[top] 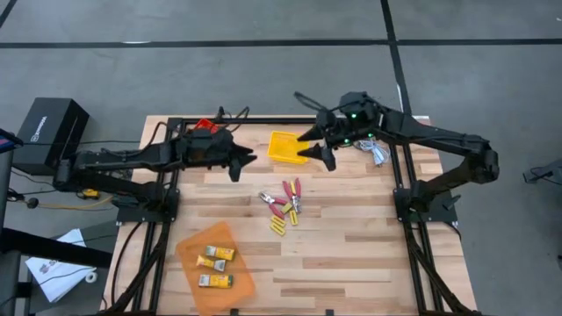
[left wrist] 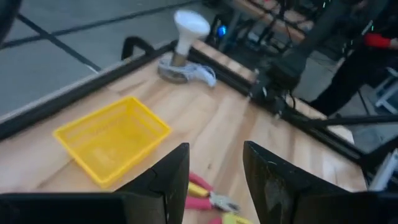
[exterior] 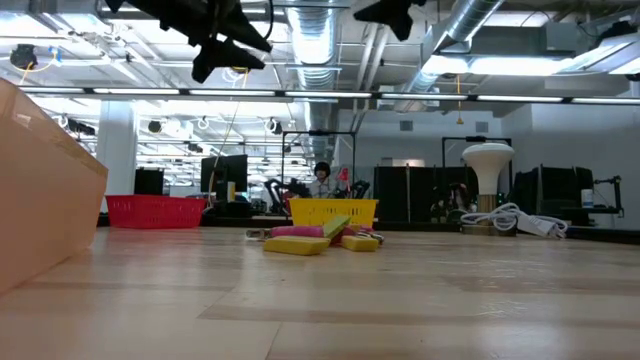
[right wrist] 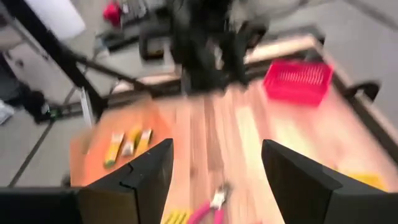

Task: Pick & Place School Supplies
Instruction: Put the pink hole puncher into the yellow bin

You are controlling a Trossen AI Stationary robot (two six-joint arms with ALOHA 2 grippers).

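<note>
Both pincers, left (left wrist: 214, 180) and right (right wrist: 214, 177), gape empty; overhead and the right wrist view show three packs (top: 215, 267) on the orange tray (top: 241, 285).

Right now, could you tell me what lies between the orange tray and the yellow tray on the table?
In the high view, the loose pile of tools and yellow sticks lies between the orange tray and the yellow tray; otherwise bare wood.

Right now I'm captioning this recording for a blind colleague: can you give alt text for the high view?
Two dark robot arms hover over a wooden table, the left gripper and right gripper open either side of a yellow tray. Pink-handled tools and yellow sticks lie mid-table; an orange tray holds three yellow packs.
</note>
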